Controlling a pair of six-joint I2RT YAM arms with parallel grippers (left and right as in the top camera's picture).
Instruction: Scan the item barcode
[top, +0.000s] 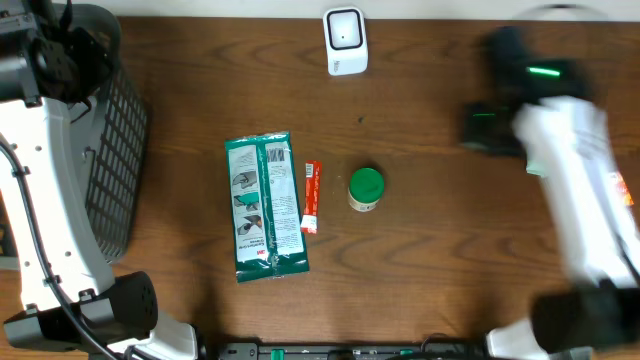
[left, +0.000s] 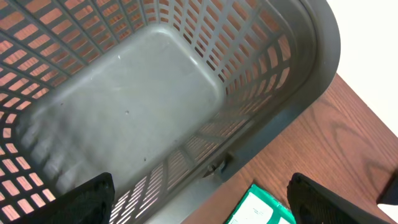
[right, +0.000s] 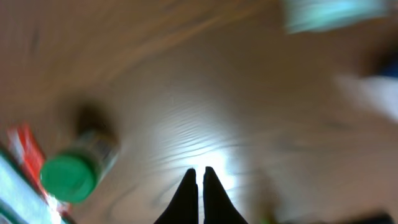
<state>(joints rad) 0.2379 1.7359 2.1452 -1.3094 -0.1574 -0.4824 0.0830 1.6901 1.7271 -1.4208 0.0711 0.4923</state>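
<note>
1. Black right hand (right: 200, 169) is closed on nothing, above the bare brown desk (top: 450, 250).
2. The green-lidded jar (right: 71, 174) stands well apart from it, toward the desk's middle.
3. Beyond the jar lie a red sachet (top: 311, 197) and a green packet (top: 265, 205).
4. A white scanner (top: 345, 40) sits at the far edge.
5. The left hand (left: 199, 205) is spread wide over a grey basket (left: 311, 62).
</note>
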